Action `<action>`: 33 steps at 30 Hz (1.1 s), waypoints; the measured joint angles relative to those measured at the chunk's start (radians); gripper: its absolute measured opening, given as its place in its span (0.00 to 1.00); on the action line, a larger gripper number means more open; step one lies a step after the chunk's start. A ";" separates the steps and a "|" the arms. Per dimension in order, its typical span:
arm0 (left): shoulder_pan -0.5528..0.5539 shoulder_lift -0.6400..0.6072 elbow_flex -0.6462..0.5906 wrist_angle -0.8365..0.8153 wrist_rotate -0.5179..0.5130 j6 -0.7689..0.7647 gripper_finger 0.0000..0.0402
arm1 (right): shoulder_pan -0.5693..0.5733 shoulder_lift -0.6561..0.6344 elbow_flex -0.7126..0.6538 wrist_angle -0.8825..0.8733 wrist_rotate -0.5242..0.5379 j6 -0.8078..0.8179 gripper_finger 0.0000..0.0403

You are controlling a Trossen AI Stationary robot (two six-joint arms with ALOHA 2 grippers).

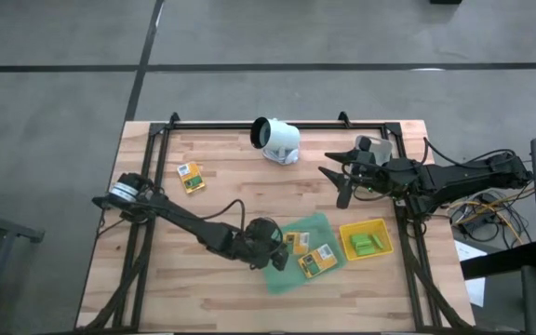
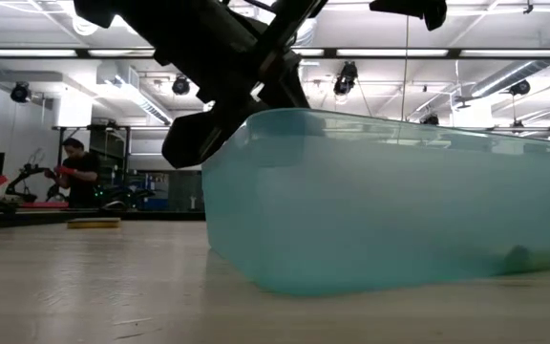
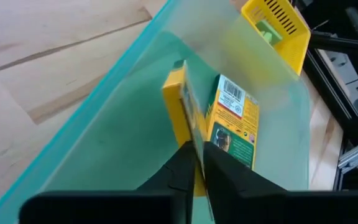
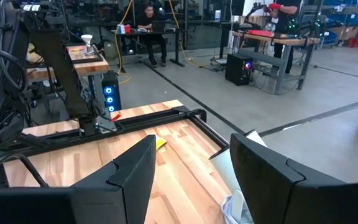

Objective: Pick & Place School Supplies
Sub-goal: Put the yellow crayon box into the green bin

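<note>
the left gripper (image 3: 197, 165) is seen low inside the flat translucent green tray (image 1: 277, 277), near the front middle of the pale wooden table (image 1: 231, 186). in the left wrist view its dark fingers (image 3: 224, 174) are drawn in almost together around the edge of a yellow-and-green printed packet (image 3: 178, 109), which stands on edge in the tray; only a thin strip of the packet shows between them, so a pinch on it is indicated. a second printed packet (image 3: 234, 121) lies flat in the same tray, just beside the first. a third packet of the same kind (image 1: 191, 176) is left on the bare wood well apart, towards the table's left rear. light-green little rectangular blocks (image 1: 368, 244) are held in the shallow yellow tray (image 1: 381, 227), just to the right of the green one. the right gripper (image 1: 340, 180) hangs above the right rear of the table with its jaws about half open and nothing between them. a white cylindrical camera (image 1: 276, 140) stands at the rear middle.
</note>
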 joint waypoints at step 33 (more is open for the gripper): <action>0.069 -0.006 0.002 -0.153 0.329 -0.299 0.35 | 0.000 0.000 0.000 0.000 0.000 0.000 0.50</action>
